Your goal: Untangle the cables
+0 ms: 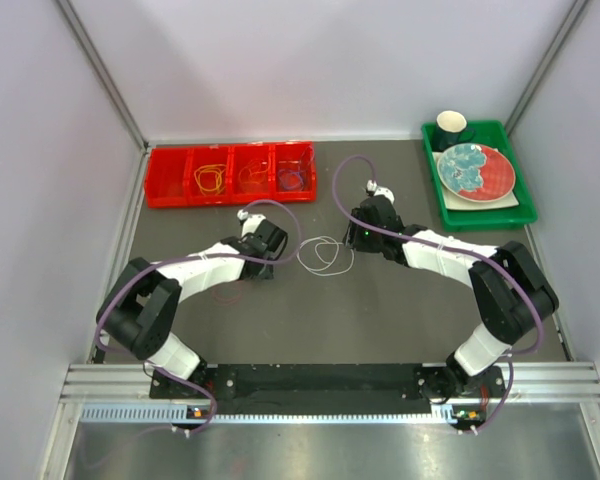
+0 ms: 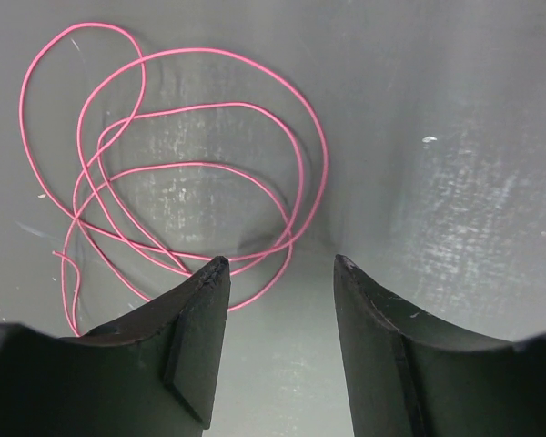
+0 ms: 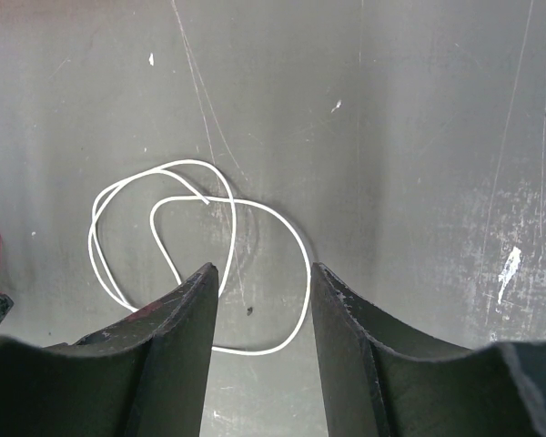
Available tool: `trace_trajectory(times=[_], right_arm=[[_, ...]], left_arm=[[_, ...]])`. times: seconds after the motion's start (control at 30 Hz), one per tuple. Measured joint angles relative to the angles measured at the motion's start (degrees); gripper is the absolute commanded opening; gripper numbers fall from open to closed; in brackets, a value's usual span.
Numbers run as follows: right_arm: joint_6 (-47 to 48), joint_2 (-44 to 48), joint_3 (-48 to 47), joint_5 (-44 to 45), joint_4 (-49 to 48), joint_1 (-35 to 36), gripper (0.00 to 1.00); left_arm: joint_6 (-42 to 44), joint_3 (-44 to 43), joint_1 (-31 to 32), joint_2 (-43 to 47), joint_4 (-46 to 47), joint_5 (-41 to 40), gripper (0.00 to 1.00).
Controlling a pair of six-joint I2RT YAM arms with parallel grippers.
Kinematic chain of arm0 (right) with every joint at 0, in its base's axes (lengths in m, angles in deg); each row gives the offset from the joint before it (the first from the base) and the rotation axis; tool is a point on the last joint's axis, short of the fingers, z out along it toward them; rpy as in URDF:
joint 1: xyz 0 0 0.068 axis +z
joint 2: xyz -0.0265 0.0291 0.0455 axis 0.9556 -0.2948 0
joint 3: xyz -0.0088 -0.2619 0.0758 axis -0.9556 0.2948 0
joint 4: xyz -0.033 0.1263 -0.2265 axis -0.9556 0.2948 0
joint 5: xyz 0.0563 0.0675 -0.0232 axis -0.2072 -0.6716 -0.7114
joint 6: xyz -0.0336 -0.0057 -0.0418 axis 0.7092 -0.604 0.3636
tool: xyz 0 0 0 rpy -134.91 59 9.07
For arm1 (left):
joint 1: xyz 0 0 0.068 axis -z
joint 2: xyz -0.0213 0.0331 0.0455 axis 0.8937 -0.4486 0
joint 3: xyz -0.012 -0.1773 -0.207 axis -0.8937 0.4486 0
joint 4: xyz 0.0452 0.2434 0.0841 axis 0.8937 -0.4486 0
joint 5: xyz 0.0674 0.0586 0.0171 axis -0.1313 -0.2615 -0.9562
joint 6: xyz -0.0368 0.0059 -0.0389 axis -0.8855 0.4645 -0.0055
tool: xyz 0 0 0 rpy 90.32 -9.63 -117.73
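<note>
A thin red cable [image 2: 200, 49] lies in several overlapping loops on the grey table. My left gripper [image 2: 282, 262] is open just above it, with its left fingertip [image 2: 217, 269] over the loops' near edge. A white cable [image 3: 180, 163] lies in a loose double loop beside the red one. My right gripper [image 3: 263, 269] is open over it, with part of the loop between the jaws. In the top view the white cable lies at the table's middle, between the left gripper [image 1: 276, 262] and the right gripper [image 1: 356, 240]. Neither gripper holds anything.
A red divided bin [image 1: 166, 176] stands at the back left; it holds a yellow cable [image 1: 210, 179], an orange cable [image 1: 252, 179] and a purple cable [image 1: 295, 177] in separate compartments. A green tray [image 1: 525, 210] at the back right carries a cup [image 1: 451, 126] and a plate [image 1: 476, 171].
</note>
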Motion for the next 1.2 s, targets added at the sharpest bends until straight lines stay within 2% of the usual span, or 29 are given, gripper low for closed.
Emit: trace_trajectory(times=[0.17, 0.3, 0.4, 0.47, 0.5, 0.67, 0.87, 1.2], right_arm=[[0.1, 0.0, 0.0, 0.0, 0.0, 0.0, 0.45], [0.3, 0.0, -0.2, 0.0, 0.0, 0.0, 0.45], [0.3, 0.0, -0.3, 0.0, 0.0, 0.0, 0.45], [0.3, -0.2, -0.3, 0.0, 0.0, 0.0, 0.45], [0.3, -0.3, -0.3, 0.0, 0.0, 0.0, 0.45], [0.3, -0.7, -0.3, 0.0, 0.0, 0.0, 0.45], [0.3, -0.7, -0.3, 0.0, 0.0, 0.0, 0.45], [0.3, -0.8, -0.3, 0.0, 0.0, 0.0, 0.45]], left_arm=[[1.2, 1.3, -2.7, -0.1, 1.9, 2.0, 0.52], [3.0, 1.7, -4.9, -0.1, 4.6, 4.5, 0.44], [4.0, 1.9, -5.4, -0.3, 6.0, 6.0, 0.28], [4.4, 1.9, -5.4, -0.6, 6.9, 6.8, 0.06], [4.3, 1.9, -5.3, -0.6, 7.1, 7.1, 0.0], [4.6, 1.6, -5.4, -0.6, 7.0, 9.4, 0.0], [4.4, -0.9, -5.4, -0.2, 2.3, 14.2, 0.0], [5.7, -17.3, -5.4, 7.3, -6.8, 15.6, 0.0]])
